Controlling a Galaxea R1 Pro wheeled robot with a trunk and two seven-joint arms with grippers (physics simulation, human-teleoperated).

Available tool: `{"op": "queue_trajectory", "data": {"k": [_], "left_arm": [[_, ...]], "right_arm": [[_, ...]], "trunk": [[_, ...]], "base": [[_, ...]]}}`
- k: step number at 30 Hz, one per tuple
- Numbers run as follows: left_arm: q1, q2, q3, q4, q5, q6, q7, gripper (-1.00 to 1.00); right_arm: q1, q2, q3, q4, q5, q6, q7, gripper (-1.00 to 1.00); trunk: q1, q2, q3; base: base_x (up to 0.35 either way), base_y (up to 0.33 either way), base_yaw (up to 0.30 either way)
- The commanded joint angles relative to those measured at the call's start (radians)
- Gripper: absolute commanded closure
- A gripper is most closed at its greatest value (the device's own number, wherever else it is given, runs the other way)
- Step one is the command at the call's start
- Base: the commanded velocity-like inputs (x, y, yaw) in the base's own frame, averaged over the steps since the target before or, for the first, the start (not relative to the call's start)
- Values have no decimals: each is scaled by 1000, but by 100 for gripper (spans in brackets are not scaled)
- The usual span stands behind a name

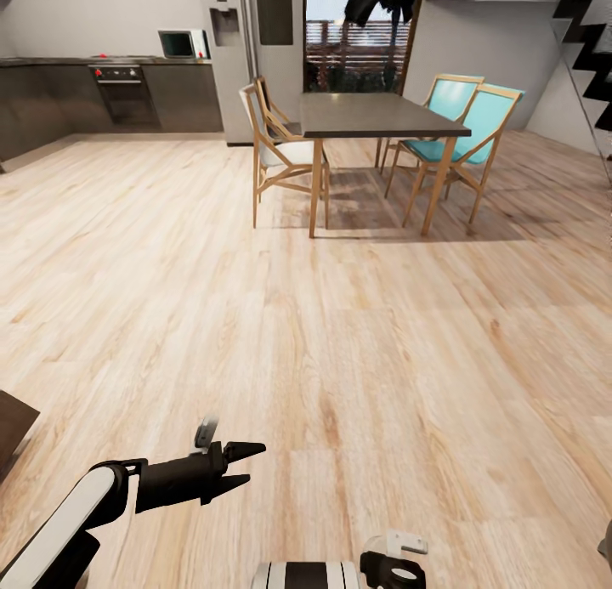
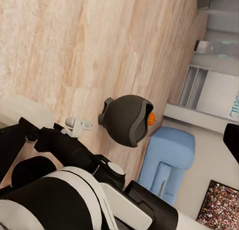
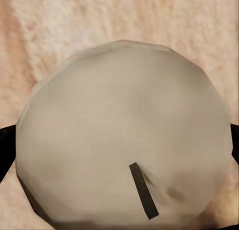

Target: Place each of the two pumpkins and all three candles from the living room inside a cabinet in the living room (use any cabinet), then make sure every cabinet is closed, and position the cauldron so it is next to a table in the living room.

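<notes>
Robot is in transit over open wood floor (image 1: 340,342), facing the kitchen and a dining table (image 1: 378,117) with chairs; no dark-brown cabinet or coffee table ahead. Right end effector is clamped on a candle (image 3: 124,135): right wrist view has the pale grey-white top with its dark wick right against the lens, black fingers (image 3: 6,140) just visible at both flanks. Left end effector (image 1: 242,464) is held low over the floor, jaws parted, carrying nothing. Left wrist view shows the dark round cauldron (image 2: 127,120) with something orange (image 2: 151,118) at its rim, likely a pumpkin, near a blue armchair (image 2: 167,158). My read: carry step. Turn the base toward the living room, keep the right arm tucked and steady, and don't loosen the grip until above an open drawer.
</notes>
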Motion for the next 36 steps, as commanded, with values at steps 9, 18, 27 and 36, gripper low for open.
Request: {"op": "queue_trajectory", "data": {"k": [9, 18, 27, 36], "left_arm": [[-1, 1, -1, -1, 10, 1, 10, -100], [-1, 1, -1, -1, 9, 1, 10, -100], [-1, 1, -2, -1, 9, 1, 10, -100], [-1, 1, -1, 2, 9, 1, 10, -100]], "right_arm": [[0, -2, 8, -2, -6, 4, -7, 100], [0, -4, 8, -3, -4, 3, -6, 100], [0, -12, 7, -14, -4, -4, -2, 100], [0, -14, -1, -17, -13, -5, 0, 100]], "trunk": [[-4, 2, 34], [-8, 4, 69], [-12, 6, 104], [-16, 8, 139]], "base": [[0, 0, 0], [0, 0, 0], [0, 0, 0], [0, 0, 0]]}}
